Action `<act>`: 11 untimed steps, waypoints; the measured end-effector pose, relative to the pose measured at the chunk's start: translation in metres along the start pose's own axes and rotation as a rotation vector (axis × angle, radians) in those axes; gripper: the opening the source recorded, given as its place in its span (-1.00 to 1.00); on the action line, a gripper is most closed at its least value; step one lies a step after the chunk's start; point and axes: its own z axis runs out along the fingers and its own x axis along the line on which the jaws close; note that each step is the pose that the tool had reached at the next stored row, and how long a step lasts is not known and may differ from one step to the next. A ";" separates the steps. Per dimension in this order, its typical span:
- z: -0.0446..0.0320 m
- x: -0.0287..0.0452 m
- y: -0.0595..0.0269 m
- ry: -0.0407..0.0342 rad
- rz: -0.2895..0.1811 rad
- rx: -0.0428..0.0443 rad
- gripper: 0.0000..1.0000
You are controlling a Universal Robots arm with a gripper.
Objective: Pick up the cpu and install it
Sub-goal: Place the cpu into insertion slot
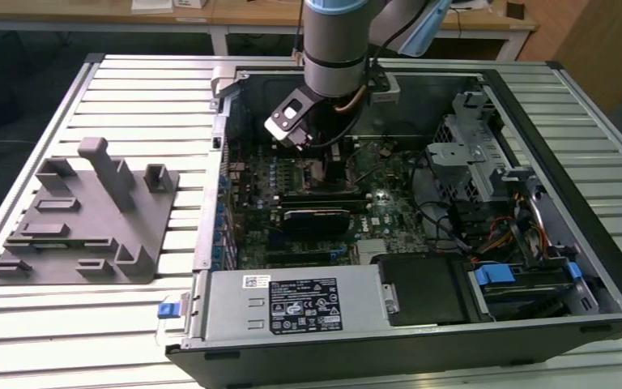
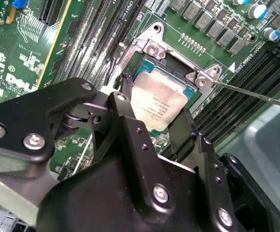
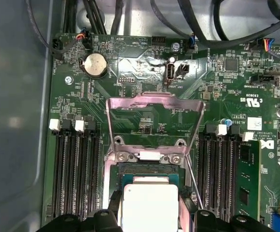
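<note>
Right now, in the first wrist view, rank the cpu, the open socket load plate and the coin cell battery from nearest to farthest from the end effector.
1. cpu: right at the end effector.
2. load plate: raised open, just beyond the cpu.
3. coin cell battery: farthest, past the load plate's far edge and off to one side.

A slatted metal table [image 1: 138, 89] carries a grey fixture block [image 1: 84, 219] beside an open computer case [image 1: 398, 356].
</note>
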 end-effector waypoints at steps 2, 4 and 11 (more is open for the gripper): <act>0.0013 0.0000 0.0000 0.0000 0.000 0.0000 0.09; 0.0023 0.0000 -0.0001 -0.0001 0.000 0.0001 0.09; 0.0041 0.0002 0.0004 -0.0005 0.008 0.0004 0.09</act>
